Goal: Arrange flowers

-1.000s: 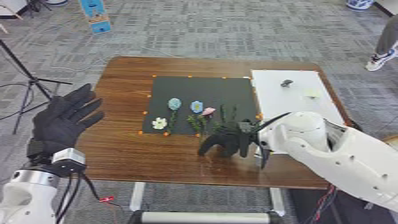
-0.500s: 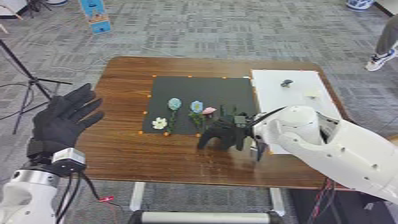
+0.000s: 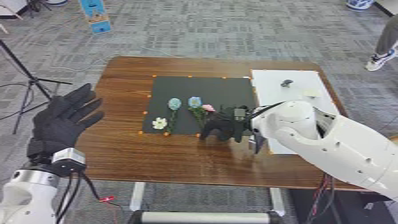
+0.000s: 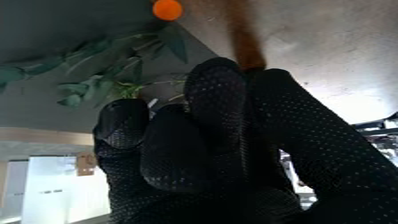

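Our left robot hand point(image 3: 62, 119) is relaxed. Our right robot hand point(image 3: 222, 128) is near the pink flower point(image 3: 208, 107); its grip we cannot tell.

Even, soft room light in the head view; strong glare in the right wrist view.
In the head view, the brown table point(image 3: 160, 162) is moderately lit, the white board point(image 3: 302, 80) and the robot's white right arm point(image 3: 342, 147) are brightly rendered, and little light is returned by the dark mat point(image 3: 204, 85). In the right wrist view, the tabletop is washed by a pale sheen, burnt to near white in one patch and crossed by a darker brown band, while the right hand point(image 3: 222, 129) is left in deep shade.
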`<state>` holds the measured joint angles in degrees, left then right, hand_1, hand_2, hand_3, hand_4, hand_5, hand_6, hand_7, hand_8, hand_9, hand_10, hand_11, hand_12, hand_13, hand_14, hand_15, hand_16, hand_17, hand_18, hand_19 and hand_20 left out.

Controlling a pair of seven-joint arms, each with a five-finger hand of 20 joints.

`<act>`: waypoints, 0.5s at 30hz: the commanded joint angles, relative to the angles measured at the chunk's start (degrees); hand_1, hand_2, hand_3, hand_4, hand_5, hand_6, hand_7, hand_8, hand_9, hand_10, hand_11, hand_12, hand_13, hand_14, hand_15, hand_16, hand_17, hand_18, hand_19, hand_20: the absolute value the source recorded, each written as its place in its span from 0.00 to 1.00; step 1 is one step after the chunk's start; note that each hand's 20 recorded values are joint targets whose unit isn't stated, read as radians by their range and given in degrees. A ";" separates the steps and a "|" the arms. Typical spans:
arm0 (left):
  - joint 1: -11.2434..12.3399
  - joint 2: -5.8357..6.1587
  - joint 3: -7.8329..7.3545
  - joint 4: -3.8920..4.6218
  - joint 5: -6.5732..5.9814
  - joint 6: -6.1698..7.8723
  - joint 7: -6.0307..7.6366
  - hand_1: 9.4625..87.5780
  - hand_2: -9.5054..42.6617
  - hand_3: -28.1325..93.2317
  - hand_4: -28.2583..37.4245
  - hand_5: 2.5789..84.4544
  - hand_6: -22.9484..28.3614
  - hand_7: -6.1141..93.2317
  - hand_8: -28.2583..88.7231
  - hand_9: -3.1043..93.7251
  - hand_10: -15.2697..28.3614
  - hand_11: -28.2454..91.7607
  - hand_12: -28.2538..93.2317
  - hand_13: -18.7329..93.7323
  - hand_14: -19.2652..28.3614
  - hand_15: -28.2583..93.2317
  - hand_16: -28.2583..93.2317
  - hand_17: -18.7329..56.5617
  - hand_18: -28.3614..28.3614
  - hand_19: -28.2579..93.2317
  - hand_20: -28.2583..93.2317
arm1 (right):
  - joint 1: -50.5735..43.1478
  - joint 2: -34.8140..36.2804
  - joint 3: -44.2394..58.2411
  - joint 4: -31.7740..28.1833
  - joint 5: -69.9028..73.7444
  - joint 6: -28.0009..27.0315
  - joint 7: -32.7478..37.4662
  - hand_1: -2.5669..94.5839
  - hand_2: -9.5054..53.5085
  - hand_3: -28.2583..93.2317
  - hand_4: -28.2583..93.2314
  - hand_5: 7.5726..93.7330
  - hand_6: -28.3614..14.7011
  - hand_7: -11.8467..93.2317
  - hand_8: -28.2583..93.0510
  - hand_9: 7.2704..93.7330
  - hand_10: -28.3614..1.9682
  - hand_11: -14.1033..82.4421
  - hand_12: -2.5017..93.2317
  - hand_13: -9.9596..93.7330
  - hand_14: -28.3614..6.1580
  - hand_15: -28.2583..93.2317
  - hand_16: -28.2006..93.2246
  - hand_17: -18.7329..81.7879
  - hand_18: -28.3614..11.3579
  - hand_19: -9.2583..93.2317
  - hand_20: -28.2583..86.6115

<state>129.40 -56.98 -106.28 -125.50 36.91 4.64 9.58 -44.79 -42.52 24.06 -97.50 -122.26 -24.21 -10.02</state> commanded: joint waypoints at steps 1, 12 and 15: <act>0.50 -0.46 -0.09 -0.24 -0.31 -0.01 -0.07 0.13 0.10 0.83 0.00 0.39 0.53 0.26 0.16 0.31 0.62 0.41 0.38 0.36 0.68 0.46 0.26 0.11 0.89 0.60 0.33 | -2.77 0.96 2.44 1.38 -3.01 -3.62 -0.04 0.37 0.22 0.97 0.06 0.38 0.75 0.29 0.11 0.83 0.58 0.76 0.32 0.82 0.58 0.94 0.52 0.55 0.15 0.95 0.66; 0.03 -0.48 0.09 0.04 -0.33 0.13 -0.05 0.13 0.10 0.83 0.00 0.39 0.53 0.26 0.16 0.31 0.62 0.41 0.38 0.36 0.68 0.46 0.26 0.11 0.89 0.60 0.33 | -8.00 2.66 10.46 -3.90 -1.09 -4.51 -5.29 0.31 0.00 0.88 0.00 0.37 0.74 0.28 0.12 0.80 0.58 0.75 0.32 0.81 0.58 0.94 0.53 0.54 0.16 0.94 0.66; 0.18 -0.56 0.03 -0.03 -0.34 0.07 0.03 0.13 0.10 0.83 0.00 0.39 0.53 0.26 0.16 0.31 0.62 0.41 0.38 0.36 0.68 0.46 0.26 0.11 0.89 0.60 0.33 | -9.45 2.86 12.11 -5.15 -0.55 -4.19 -7.07 0.32 0.00 0.86 0.00 0.37 0.74 0.28 0.12 0.80 0.58 0.75 0.32 0.81 0.58 0.94 0.52 0.54 0.16 0.94 0.66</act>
<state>129.31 -57.07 -106.28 -125.46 36.89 4.67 9.59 -52.10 -41.22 33.48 -99.84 -124.35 -28.30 -13.51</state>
